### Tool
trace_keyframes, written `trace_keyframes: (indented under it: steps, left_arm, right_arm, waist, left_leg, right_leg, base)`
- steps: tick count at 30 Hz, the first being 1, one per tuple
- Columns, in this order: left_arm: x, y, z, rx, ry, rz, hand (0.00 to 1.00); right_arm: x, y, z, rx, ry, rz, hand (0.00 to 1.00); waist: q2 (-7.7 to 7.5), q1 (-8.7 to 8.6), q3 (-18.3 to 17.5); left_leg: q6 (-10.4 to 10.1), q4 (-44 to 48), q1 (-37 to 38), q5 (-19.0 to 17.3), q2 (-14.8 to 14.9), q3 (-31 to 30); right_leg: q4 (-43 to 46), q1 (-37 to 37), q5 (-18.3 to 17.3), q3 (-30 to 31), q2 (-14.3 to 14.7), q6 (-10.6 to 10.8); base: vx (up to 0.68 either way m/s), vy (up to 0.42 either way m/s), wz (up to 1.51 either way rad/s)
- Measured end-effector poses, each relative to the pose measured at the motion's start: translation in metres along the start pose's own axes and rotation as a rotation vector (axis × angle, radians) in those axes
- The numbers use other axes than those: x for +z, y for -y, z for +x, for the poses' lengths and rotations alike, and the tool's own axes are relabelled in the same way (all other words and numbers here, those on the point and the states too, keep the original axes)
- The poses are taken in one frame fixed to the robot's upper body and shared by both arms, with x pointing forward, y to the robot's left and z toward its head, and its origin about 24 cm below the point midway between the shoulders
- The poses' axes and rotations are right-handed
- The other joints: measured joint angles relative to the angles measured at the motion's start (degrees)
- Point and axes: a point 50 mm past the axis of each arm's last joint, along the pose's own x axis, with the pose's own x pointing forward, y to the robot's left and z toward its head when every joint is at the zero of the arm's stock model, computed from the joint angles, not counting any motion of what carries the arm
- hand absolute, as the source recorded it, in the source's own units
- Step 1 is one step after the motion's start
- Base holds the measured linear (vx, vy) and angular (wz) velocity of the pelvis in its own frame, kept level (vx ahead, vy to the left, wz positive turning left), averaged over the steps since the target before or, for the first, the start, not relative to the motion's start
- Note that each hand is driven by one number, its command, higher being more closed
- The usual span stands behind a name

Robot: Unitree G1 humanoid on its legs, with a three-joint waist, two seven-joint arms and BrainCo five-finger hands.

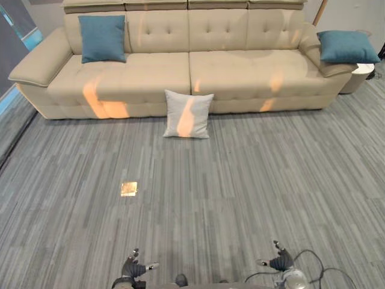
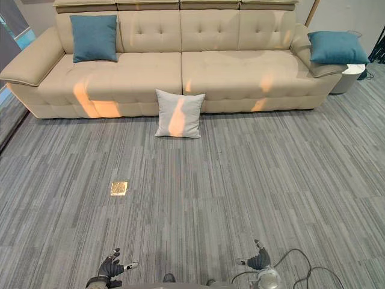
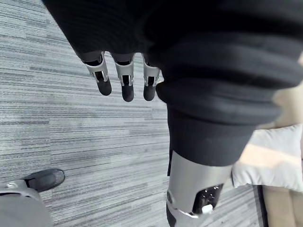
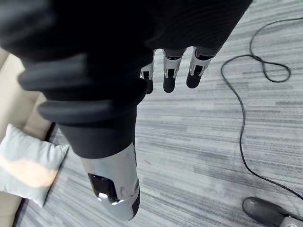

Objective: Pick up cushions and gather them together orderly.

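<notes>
Centre frame, grey cushion (image 1: 188, 114) against sofa (image 1: 240, 75); left hand (image 1: 133, 269), right hand (image 1: 280, 262) below, slack-fingered, empty; best approach squarely, clasp sides.

A grey cushion (image 1: 188, 114) stands on the floor (image 1: 252, 192), leaning against the beige sofa (image 1: 252, 75).

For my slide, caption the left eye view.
Grey cushion on floor against the beige sofa; teal cushions at its ends.

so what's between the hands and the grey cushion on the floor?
Only bare grey carpet, seen in the left eye view, from the left hand and right hand to the grey cushion. A small bright square lies left of that stretch.
</notes>
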Motion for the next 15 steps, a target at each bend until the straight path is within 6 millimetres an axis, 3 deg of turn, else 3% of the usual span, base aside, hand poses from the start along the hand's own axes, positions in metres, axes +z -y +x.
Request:
trace_keyframes:
  steps: [15]
  left_arm:
    - [0.0036, -0.0053, -0.0014, 0.012, 0.027, -0.002, 0.0]
  right_arm:
    - [0.0002, 0.0045, 0.001, 0.005, 0.001, 0.0, 0.0]
  waist:
    - [0.13, -1.2, 0.29]
  left_leg:
    - [0.63, 0.36, -2.39, -0.34, -0.52, -0.3]
  right_leg:
    - [2.19, -2.74, -2.56, -1.64, -0.72, 0.03]
  base:
    - [-0.02, -0.015, 0.03]
